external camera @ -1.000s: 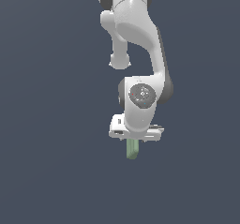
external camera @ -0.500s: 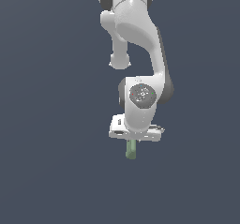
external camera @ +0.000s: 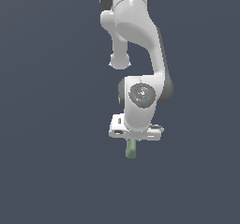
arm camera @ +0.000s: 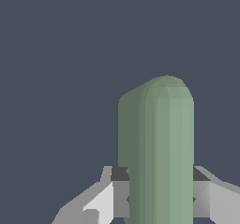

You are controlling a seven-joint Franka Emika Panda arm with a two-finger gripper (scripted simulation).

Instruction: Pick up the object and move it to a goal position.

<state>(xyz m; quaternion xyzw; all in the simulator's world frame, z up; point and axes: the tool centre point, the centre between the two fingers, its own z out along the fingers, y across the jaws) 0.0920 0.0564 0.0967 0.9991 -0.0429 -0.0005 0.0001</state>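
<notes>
Now, claw (external camera: 132,141) clamped on the object (external camera: 131,149), green block jutting below the fingers (arm camera: 121,192).

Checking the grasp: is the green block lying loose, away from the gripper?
No, the green block sits clamped between the gripper fingers, one pressed against each side.

You have one arm (external camera: 140,40) in view, a single white Panda, carrying one gripper (external camera: 133,136). You can count one object (external camera: 131,148), a pale sage-green block with rounded edges, and in the wrist view two fingers (arm camera: 121,195) stand on either side of it.
</notes>
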